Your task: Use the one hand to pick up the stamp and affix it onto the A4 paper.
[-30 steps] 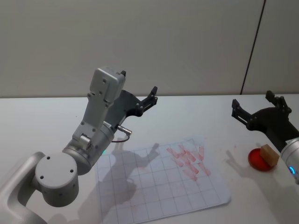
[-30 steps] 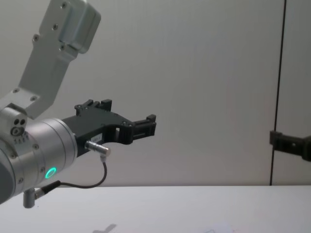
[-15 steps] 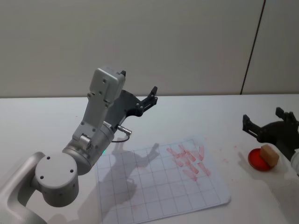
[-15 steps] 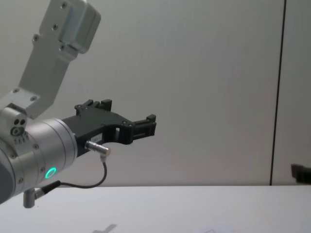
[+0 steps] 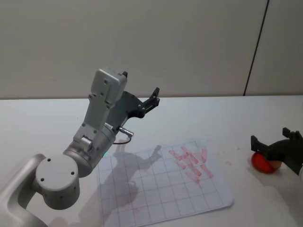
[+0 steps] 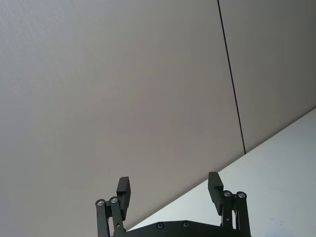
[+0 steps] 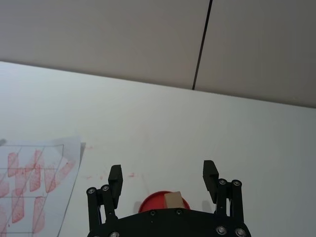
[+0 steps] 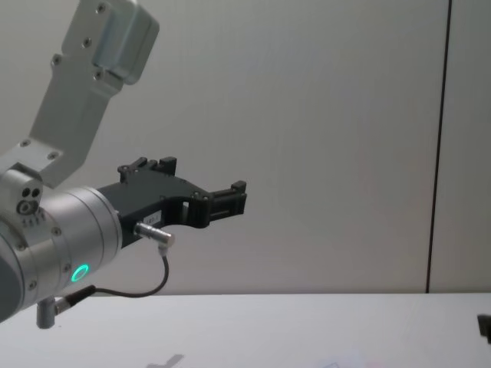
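On the table (image 5: 227,118), the A4 paper (image 5: 165,182) lies flat in front of you, near the middle. Well to its right sits a round pad (image 7: 152,203), with the stamp (image 7: 173,199) resting on it. Your right gripper (image 7: 162,170) hangs just above the pad and stamp. Your left gripper (image 5: 140,82) is raised high behind the paper's left side, well apart from it.

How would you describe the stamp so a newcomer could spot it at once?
On the white table, look right of the gridded A4 paper to the round red pad, where the open right pincer is. The stamp is the small tan block standing on that pad, the only wood-coloured thing there.
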`<state>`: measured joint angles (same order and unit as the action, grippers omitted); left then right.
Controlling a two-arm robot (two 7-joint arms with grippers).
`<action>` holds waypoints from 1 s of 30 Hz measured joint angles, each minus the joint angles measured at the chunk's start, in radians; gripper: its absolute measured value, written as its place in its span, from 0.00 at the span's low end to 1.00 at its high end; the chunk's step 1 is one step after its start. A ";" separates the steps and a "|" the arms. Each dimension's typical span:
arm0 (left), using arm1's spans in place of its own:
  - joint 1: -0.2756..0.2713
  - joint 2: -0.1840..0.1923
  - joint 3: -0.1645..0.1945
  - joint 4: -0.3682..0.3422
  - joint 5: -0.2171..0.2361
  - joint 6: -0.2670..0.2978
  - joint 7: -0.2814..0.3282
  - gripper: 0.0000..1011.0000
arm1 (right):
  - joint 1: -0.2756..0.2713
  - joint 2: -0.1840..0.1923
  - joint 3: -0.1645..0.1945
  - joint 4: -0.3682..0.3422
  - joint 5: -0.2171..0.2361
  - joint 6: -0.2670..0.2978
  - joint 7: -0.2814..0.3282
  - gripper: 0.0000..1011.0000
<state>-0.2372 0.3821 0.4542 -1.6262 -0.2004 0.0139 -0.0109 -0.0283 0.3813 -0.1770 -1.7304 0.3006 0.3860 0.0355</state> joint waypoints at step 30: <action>0.000 0.000 0.000 0.000 0.000 0.000 0.000 0.99 | 0.039 -0.004 -0.001 0.090 -0.058 0.120 0.044 0.47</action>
<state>-0.2371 0.3821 0.4542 -1.6262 -0.2004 0.0138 -0.0109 0.0107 0.3769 -0.1784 -1.6405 0.2422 0.5059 0.0792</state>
